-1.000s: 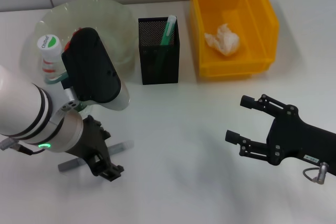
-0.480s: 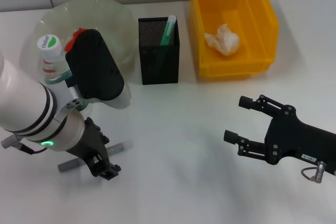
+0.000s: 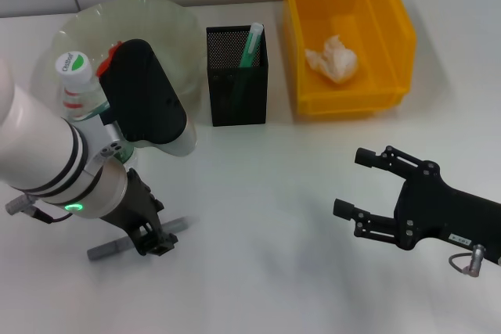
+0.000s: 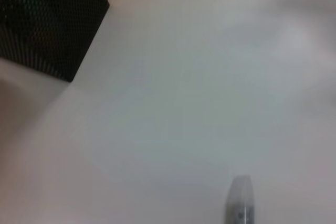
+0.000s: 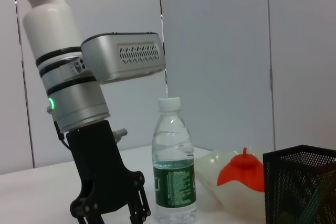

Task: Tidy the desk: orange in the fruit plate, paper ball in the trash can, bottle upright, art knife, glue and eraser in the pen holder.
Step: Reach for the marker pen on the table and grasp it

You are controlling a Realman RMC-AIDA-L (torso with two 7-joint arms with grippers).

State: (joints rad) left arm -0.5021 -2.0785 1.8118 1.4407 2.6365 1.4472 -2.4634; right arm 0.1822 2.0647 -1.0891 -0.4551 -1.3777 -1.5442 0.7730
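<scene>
The knife [image 3: 106, 249], a slim grey stick, lay flat on the counter [image 3: 258, 193] at my near left, well apart from the pen holder [image 3: 236, 76]. Over the last second the left hand [image 3: 154, 238] had shifted from just on the near side of the knife to squarely over its middle, and the knife's angle looked only very slightly altered. I judged that as lining up for the pick, the knife not yet lifted. Whether that hand was clenched on the knife or spread around it I could not tell: the arm covered the fingertips from the head camera, and the right wrist camera cut them off at the picture's edge. The left wrist camera gave me only the knife's rounded grey tip [image 4: 240, 203] and a corner of the holder.

The right hand [image 3: 352, 181] had barely drifted, hovering released and empty over bare counter at my right.

The rest seemed done: the paper ball [image 3: 332, 59] lay in the yellow bin [image 3: 383, 29], the bottle [image 3: 74, 76] stood upright beside the plate [image 3: 156, 21], and the orange [image 3: 113, 51] showed as a red sliver in the plate, mostly hidden by the arm. A green stick [image 3: 252, 41] stood in the holder, probably the glue. I could not find the eraser; through the mesh I could make out nothing.
</scene>
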